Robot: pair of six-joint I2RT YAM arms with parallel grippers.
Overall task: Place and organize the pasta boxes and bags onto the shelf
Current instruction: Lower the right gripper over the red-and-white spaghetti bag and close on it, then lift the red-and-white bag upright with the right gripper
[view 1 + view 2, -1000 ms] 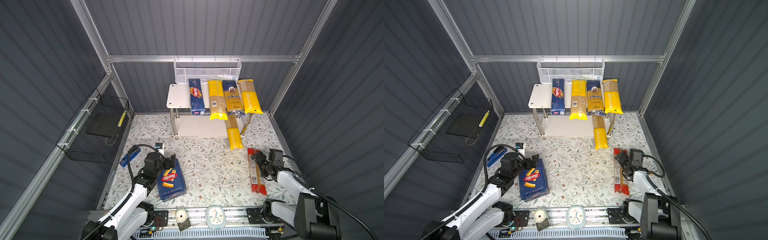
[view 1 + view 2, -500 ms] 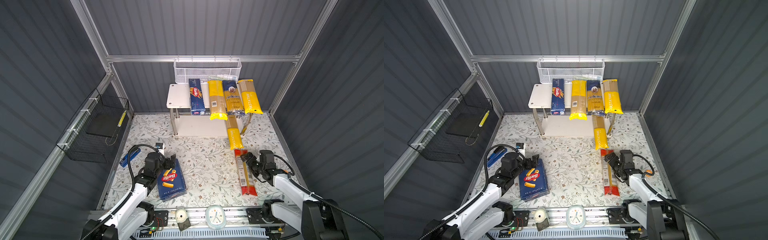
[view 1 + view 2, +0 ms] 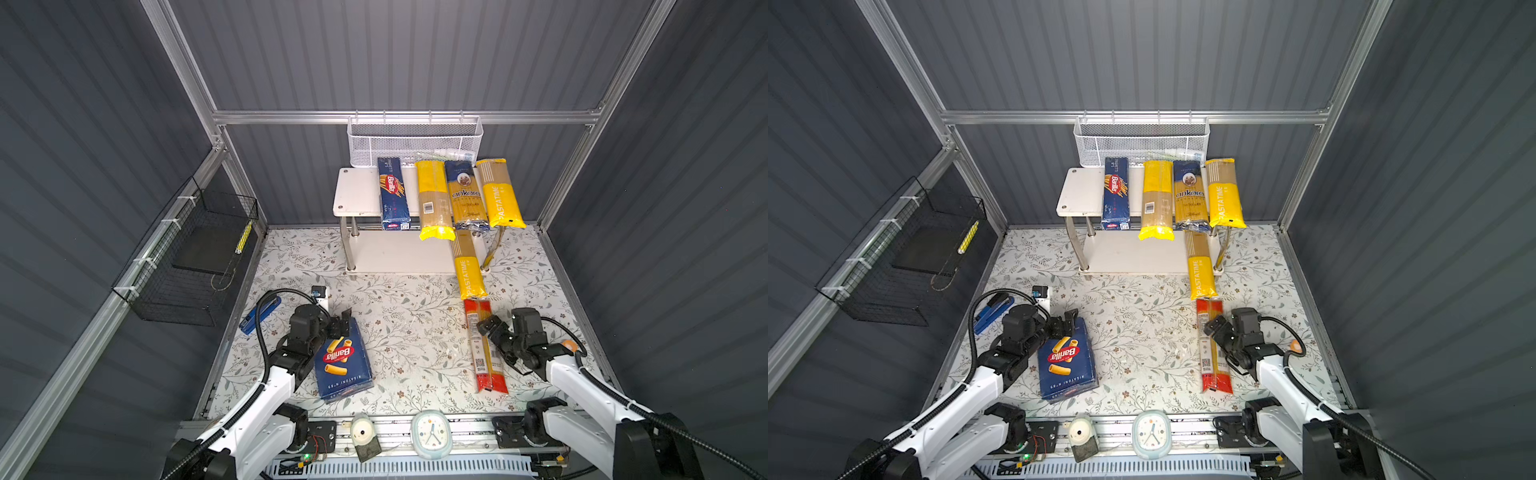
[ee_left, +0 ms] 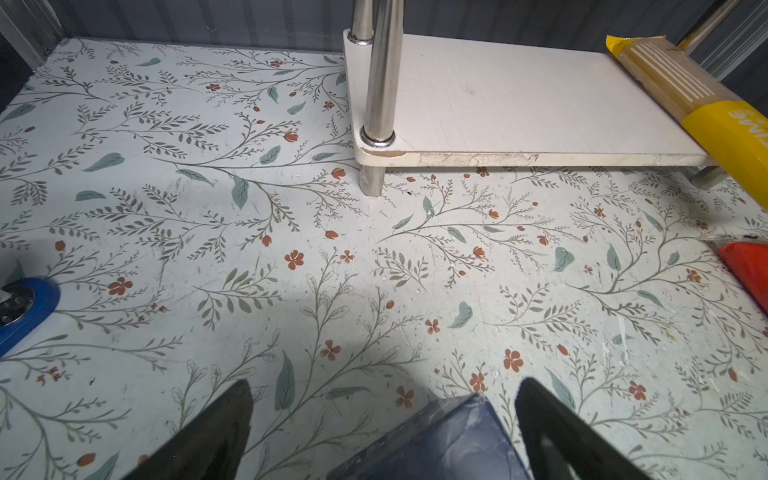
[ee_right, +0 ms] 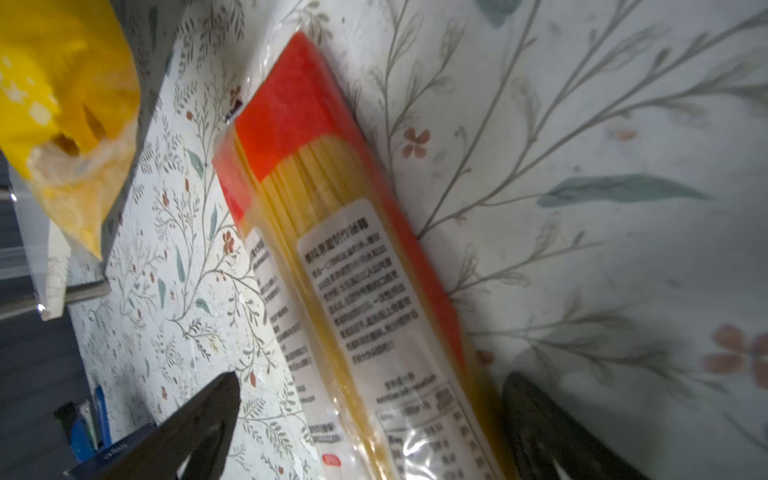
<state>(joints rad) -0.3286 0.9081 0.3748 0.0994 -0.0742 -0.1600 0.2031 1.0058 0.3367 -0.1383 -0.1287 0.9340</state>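
While the right gripper (image 5: 372, 378) sits low over the long red plastic spaghetti bag (image 3: 484, 357), its 2 black jaws stand spread wide, 1 on each side of the bag, and patterned surface shows between 1 jaw and the wrapper, so nothing is pinched. That bag lies flat on the white floral tabletop (image 3: 415, 332), its far end just beside the near end of a yellow PASTATIME spaghetti bag (image 3: 468, 268), which rests on the lower board of the 2-tier white shelf with chrome posts (image 3: 357, 195) and overhangs the front edge down toward the table. On the upper board 4 packages lie side by side, their near ends past the front edge: a long narrow dark blue Barilla spaghetti box (image 3: 392, 195), a plain yellow bag with a barcode (image 3: 432, 203), a dark blue ankara bag (image 3: 465, 195) and a second yellow PASTATIME bag (image 3: 498, 195). The left gripper (image 4: 384, 383) is also spread apart, its jaws straddling a far corner of the wide dark blue Barilla rigatoni box (image 3: 345, 365), which lies flat on the table near the front; whether the jaws touch the cardboard cannot be told.
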